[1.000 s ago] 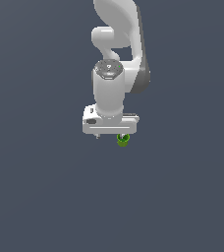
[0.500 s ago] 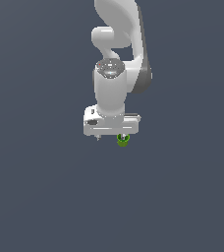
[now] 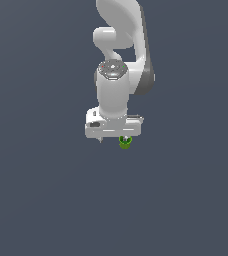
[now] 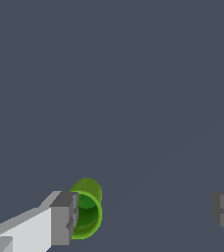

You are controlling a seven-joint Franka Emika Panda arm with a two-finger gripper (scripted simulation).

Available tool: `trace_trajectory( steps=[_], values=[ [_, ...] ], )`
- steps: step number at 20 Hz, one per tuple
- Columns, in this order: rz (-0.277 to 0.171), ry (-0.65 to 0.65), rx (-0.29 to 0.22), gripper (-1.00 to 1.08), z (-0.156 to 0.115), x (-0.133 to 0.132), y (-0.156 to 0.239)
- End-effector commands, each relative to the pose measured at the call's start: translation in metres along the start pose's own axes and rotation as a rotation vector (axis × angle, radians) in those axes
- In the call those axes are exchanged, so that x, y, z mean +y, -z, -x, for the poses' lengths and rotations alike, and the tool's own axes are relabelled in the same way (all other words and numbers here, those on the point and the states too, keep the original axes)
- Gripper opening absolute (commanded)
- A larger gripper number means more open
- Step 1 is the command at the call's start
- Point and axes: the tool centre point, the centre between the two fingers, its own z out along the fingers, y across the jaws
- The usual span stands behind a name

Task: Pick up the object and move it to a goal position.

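The gripper (image 4: pixel 144 216), jaws wide apart, should centre over the green ring-shaped object (image 4: pixel 87 209) beside one fingertip (image 4: pixel 65 217) before closing.

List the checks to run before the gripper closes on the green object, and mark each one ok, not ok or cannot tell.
1. Gripper open: ok. In the wrist view the two fingers stand wide apart.
2. Green object between the fingers: not ok as a centred grasp. It sits right beside one finger, far from the other.
3. Object touching that finger: cannot tell.
4. Object in view outside: ok. The exterior view shows it just under the gripper.
5. Height over the surface: cannot tell.
6. Goal position marked: cannot tell, no marker shows.
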Motion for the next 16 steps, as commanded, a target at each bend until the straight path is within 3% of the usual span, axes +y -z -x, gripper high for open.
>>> trace_trajectory(
  steps=[1, 8, 16],
  values=[
    [0.000, 0.023, -0.001, 1.00, 0.001, -0.001, -0.002],
    [0.001, 0.145, -0.007, 1.00, 0.009, -0.009, -0.013],
    [0.000, 0.373, -0.017, 1.00, 0.024, -0.024, -0.031]
  ],
)
